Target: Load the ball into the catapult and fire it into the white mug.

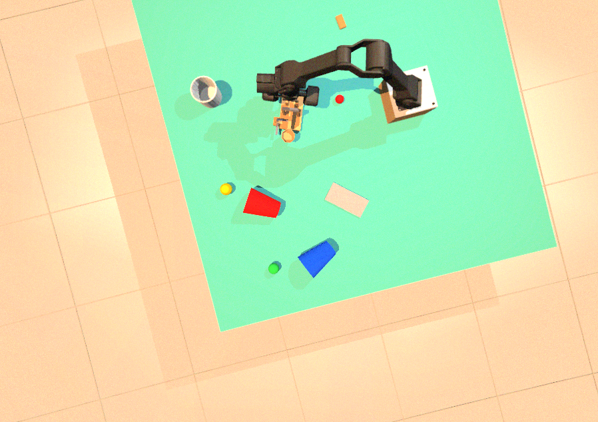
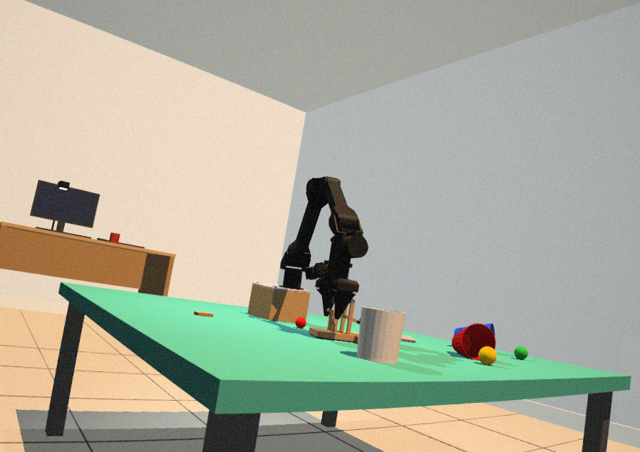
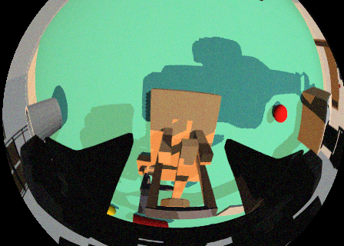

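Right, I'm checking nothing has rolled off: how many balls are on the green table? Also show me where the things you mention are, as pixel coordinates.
3: red (image 1: 339, 98) (image 2: 301, 322) (image 3: 280, 114) near the arm's base, yellow (image 1: 226, 189) (image 2: 487, 356) (image 3: 111, 210) by the red cup, green (image 1: 274, 268) (image 2: 520, 352) by the blue cup.

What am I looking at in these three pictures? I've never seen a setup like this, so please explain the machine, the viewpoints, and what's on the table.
The machine is one jointed black robot arm on a boxy base. Its two-fingered gripper is open around the upper part of a small wooden catapult, holding nothing.

The top picture looks down, the exterior one looks across the table from beyond the white mug, and the wrist one looks out past the fingers.

Also on the green table lie red, yellow and green balls, a red cup and a blue cup on their sides, a flat pale rectangular block, and a small orange block.
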You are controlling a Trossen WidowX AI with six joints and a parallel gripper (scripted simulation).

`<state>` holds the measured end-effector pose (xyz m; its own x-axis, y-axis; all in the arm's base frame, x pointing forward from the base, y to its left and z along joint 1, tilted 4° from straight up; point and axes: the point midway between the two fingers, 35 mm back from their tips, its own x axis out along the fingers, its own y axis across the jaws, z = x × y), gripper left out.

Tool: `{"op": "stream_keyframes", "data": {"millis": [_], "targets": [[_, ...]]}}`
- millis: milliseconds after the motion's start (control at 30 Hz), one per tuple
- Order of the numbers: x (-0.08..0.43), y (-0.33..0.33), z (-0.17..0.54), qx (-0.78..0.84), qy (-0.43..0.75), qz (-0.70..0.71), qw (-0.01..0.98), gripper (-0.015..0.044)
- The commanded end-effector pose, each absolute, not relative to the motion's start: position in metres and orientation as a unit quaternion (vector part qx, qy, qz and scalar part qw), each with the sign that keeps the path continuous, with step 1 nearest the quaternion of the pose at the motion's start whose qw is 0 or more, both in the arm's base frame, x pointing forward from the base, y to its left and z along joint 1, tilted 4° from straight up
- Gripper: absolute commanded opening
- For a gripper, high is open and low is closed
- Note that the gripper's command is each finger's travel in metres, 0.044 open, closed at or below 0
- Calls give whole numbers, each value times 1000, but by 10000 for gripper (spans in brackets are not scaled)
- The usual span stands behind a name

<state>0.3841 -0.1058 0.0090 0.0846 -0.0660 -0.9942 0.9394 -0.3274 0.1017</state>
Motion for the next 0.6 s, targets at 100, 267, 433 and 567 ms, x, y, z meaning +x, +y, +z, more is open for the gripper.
{"op": "stream_keyframes", "data": {"millis": [100,267,433,567], "targets": [[382,-105,-7,585,376,-568,439,440],[382,-105,-14,585,376,-568,439,440],[382,-105,-14,585,376,-568,439,440],[383,-106,-11,585,374,-567,442,387]]}}
